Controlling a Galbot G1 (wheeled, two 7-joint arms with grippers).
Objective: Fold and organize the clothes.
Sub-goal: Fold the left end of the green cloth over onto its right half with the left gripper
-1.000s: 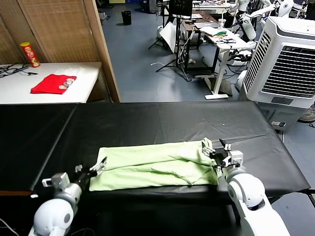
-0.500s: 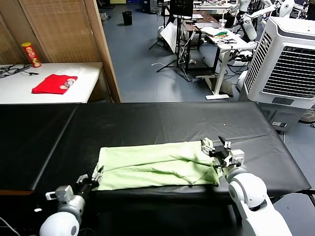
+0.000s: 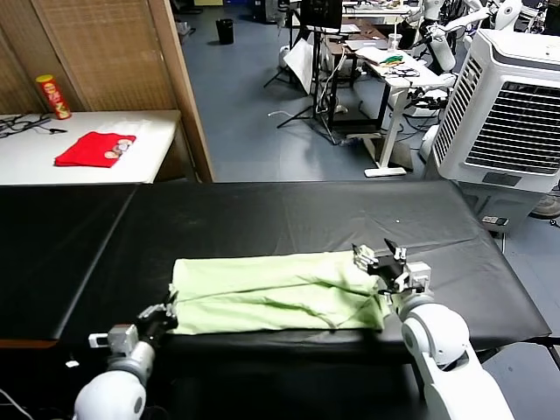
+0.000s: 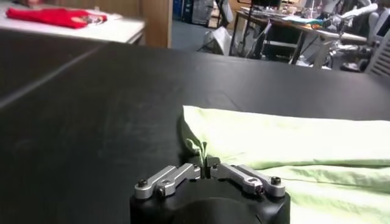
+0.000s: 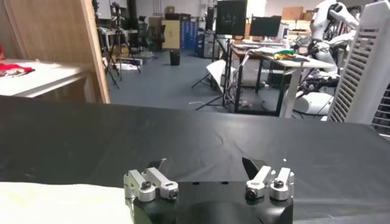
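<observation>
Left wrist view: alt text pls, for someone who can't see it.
The left gripper is shut on the middle of the left edge of a pale green T-shirt lying on a black table. A red folded garment sits on a white table far behind.

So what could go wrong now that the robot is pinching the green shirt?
The left gripper is shut on just a small tuck at the middle of the left edge of the green T-shirt, so the thin cloth might slip out when it lifts. The right gripper is open over the other end, so a one-sided pull could drag the shirt crooked. The shirt also lies near the black table's front edge and could slide off.
</observation>
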